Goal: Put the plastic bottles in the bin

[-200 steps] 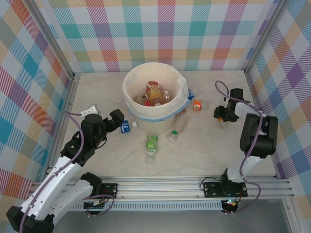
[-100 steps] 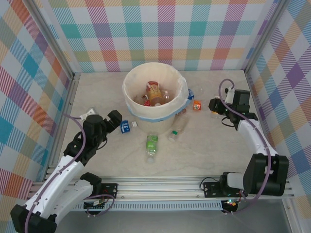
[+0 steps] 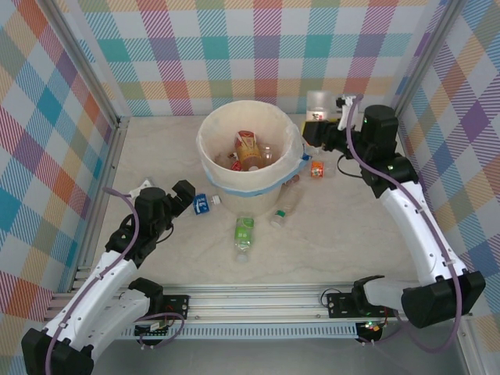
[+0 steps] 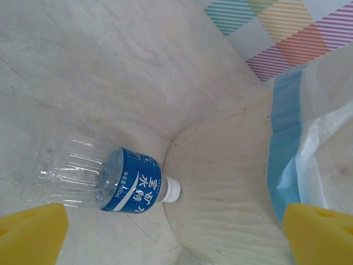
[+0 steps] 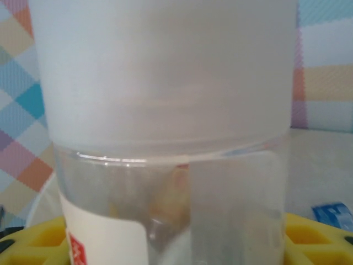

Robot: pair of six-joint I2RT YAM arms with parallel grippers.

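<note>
Top external view: the bin (image 3: pixel 205 160) stands mid-table with several bottles (image 3: pixel 247 147) already inside, so part of the job looks done. The right gripper (image 3: pixel 320 130) is raised beside the bin's right rim, jaws closed on a white-capped bottle (image 3: pixel 316 104) that is not yet over the opening. At least four bottles lie on the table (image 3: pixel 351 226): a blue-labelled bottle (image 3: pixel 204 203) touching the bin's left foot, a green-labelled bottle (image 3: pixel 244 232) in front of it, a clear bottle (image 3: pixel 286 205) against its front right, and an orange-labelled bottle (image 3: pixel 316 169) just right of it. The left gripper (image 3: pixel 176 198) hangs low beside the blue-labelled one, jaws spread wide and empty.

Left wrist view: the blue-labelled bottle lies on its side, white cap against the bin's wall, between the yellow pads (image 4: pixel 32 234) but ahead of them, untouched.

Right wrist view: the white-capped bottle stands upright between the yellow fingers (image 5: pixel 314 238), firmly pinched. Dropping it in seems the step in hand; most of the clearing remains.
</note>
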